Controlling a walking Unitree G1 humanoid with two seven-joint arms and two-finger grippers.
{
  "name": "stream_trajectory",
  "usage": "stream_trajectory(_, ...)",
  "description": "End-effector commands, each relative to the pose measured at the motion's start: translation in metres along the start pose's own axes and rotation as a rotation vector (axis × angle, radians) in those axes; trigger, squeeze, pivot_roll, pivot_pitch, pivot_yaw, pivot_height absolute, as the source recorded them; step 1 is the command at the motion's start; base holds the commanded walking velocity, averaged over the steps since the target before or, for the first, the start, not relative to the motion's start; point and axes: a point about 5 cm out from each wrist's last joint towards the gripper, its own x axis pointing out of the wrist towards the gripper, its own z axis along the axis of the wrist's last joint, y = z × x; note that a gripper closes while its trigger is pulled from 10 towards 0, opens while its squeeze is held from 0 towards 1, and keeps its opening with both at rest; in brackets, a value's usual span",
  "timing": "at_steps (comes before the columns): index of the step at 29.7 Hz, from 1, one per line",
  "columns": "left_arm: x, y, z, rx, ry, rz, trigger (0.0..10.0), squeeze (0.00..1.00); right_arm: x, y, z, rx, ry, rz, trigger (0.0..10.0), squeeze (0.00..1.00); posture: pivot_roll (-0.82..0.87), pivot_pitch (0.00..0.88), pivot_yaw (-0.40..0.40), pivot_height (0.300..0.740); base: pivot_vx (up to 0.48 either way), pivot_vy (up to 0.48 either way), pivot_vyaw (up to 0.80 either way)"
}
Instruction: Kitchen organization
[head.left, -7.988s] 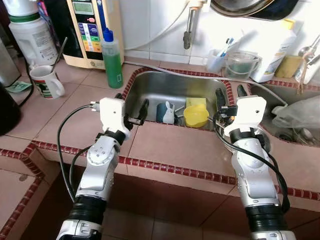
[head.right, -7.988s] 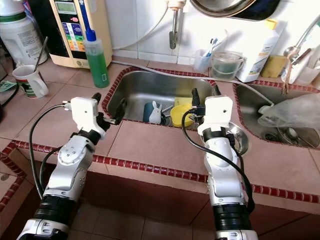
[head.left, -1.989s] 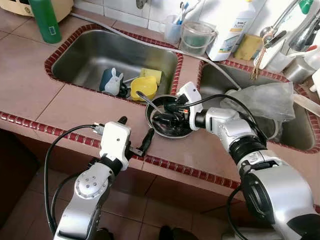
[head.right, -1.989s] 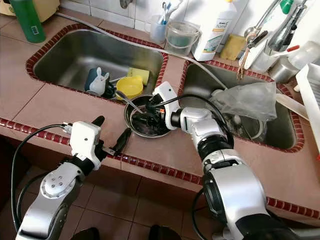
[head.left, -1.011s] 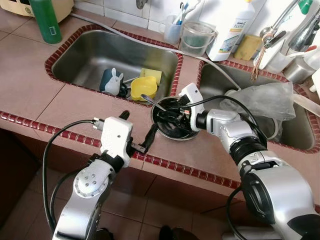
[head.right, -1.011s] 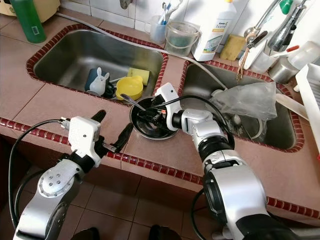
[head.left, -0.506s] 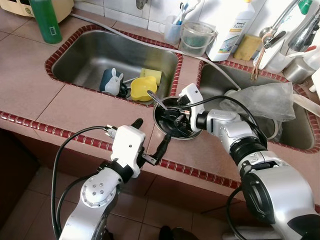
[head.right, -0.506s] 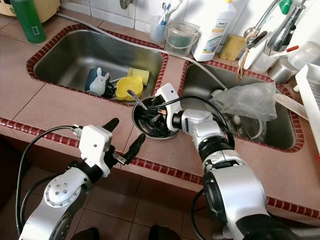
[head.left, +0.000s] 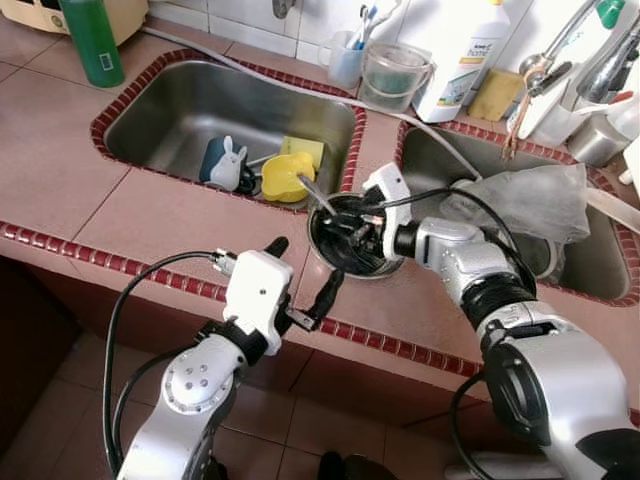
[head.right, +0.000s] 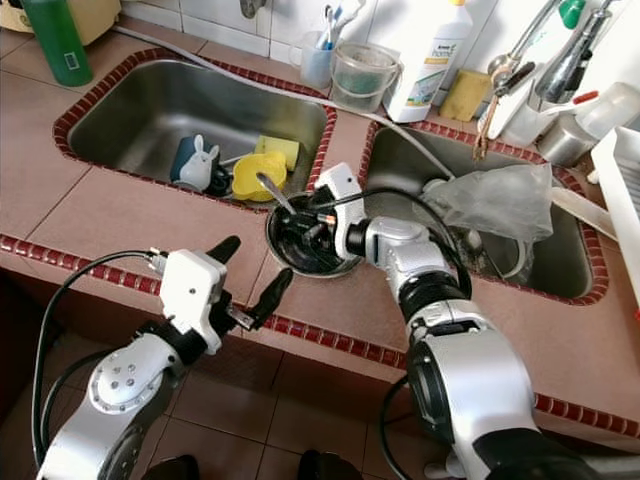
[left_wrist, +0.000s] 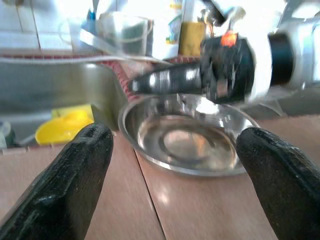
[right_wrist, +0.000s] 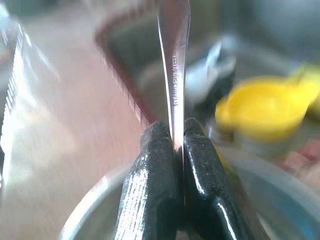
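We see the head views evenly and brightly lit, sharp across the counter (head.left: 170, 215), with soft shadows under the arms and pale glare on the white tiles at the top. Lines bend slightly toward the edges. The left wrist view is washed out by strong backlight above the bowl (left_wrist: 187, 140), and its near fingers (left_wrist: 65, 187) are soft. The right wrist view is heavily blurred behind the spoon (right_wrist: 174, 60), whose stamped lettering stays readable.

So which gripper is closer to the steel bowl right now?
Right. The right gripper is over the steel bowl, pinching a spoon; the left gripper hovers open just short of its near rim.
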Motion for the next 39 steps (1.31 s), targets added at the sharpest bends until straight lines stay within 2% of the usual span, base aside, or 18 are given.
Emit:
stream_trajectory(1, 0.003, -0.001, -0.002, -0.002, 0.002, -0.015, 10.0, 0.00, -0.005, -0.003, 0.020, -0.001, -0.076, 0.015, 0.0, 0.00, 0.04, 0.132, -0.147, 0.740, 0.000, 0.000, 0.00)
stream_trajectory(5, 0.005, 0.001, -0.001, 0.001, -0.003, -0.017, 10.0, 0.00, -0.006, -0.004, 0.026, -0.002, -0.103, 0.017, 0.0, 0.00, 0.04, 0.122, -0.144, 0.740, 0.000, 0.000, 0.00)
stream_trajectory(6, 0.011, 0.004, 0.001, 0.008, -0.014, -0.019, 10.0, 0.00, -0.007, -0.004, 0.038, 0.004, -0.155, 0.022, 0.0, 0.00, 0.03, 0.096, -0.135, 0.740, 0.000, 0.000, 0.00)
stream_trajectory(14, 0.017, 0.007, 0.003, 0.021, -0.030, -0.022, 10.0, 0.00, -0.011, -0.005, 0.049, 0.000, -0.217, 0.019, 0.0, 0.00, 0.03, 0.064, -0.128, 0.740, 0.000, 0.000, 0.00)
stream_trajectory(15, 0.019, 0.010, 0.003, 0.024, -0.036, -0.016, 10.0, 0.00, -0.013, -0.005, 0.051, -0.015, -0.245, -0.003, 0.9, 0.00, 0.03, 0.048, -0.126, 0.740, 0.000, 0.000, 0.00)
stream_trajectory(17, 0.020, 0.012, 0.003, 0.026, -0.039, -0.013, 10.0, 0.00, -0.015, -0.006, 0.052, -0.025, -0.265, -0.017, 0.9, 0.00, 0.03, 0.048, -0.126, 0.740, 0.000, 0.000, 0.00)
stream_trajectory(18, 0.022, 0.021, 0.003, 0.014, -0.048, 0.028, 10.0, 0.00, -0.022, -0.010, 0.052, -0.064, -0.326, -0.125, 10.0, 0.00, 0.03, 0.026, -0.123, 0.740, 0.000, 0.000, 0.00)
stream_trajectory(23, 0.023, 0.048, 0.008, -0.040, -0.074, 0.131, 10.0, 0.00, -0.043, -0.015, 0.044, -0.151, -0.437, -0.359, 10.0, 0.00, 0.03, 0.014, -0.100, 0.740, 0.000, 0.000, 0.00)
stream_trajectory(26, 0.023, 0.058, 0.008, -0.040, -0.081, 0.158, 10.0, 0.00, -0.054, -0.017, 0.039, -0.156, -0.485, -0.452, 10.0, 0.00, 0.02, 0.010, -0.087, 0.740, 0.000, 0.000, 0.00)
stream_trajectory(28, 0.022, 0.059, 0.008, -0.034, -0.085, 0.158, 10.0, 0.00, -0.056, -0.016, 0.038, -0.157, -0.492, -0.472, 10.0, 0.00, 0.02, 0.008, -0.079, 0.740, 0.000, 0.000, 0.00)
stream_trajectory(29, 0.023, 0.063, 0.007, -0.007, -0.076, 0.163, 10.0, 0.00, -0.062, -0.013, 0.032, -0.190, -0.507, -0.530, 10.0, 0.00, 0.01, 0.006, -0.067, 0.740, 0.000, 0.000, 0.00)
stream_trajectory(33, 0.028, 0.070, 0.005, -0.036, -0.057, 0.152, 10.0, 0.00, -0.069, -0.002, 0.018, -0.249, -0.516, -0.644, 10.0, 0.00, -0.01, 0.002, -0.047, 0.740, 0.000, 0.000, 0.00)
stream_trajectory(39, 0.034, 0.073, 0.005, -0.036, -0.052, 0.135, 10.0, 0.00, -0.070, 0.013, 0.003, -0.308, -0.510, -0.696, 10.0, 0.00, -0.03, 0.000, -0.015, 0.740, 0.000, 0.000, 0.00)
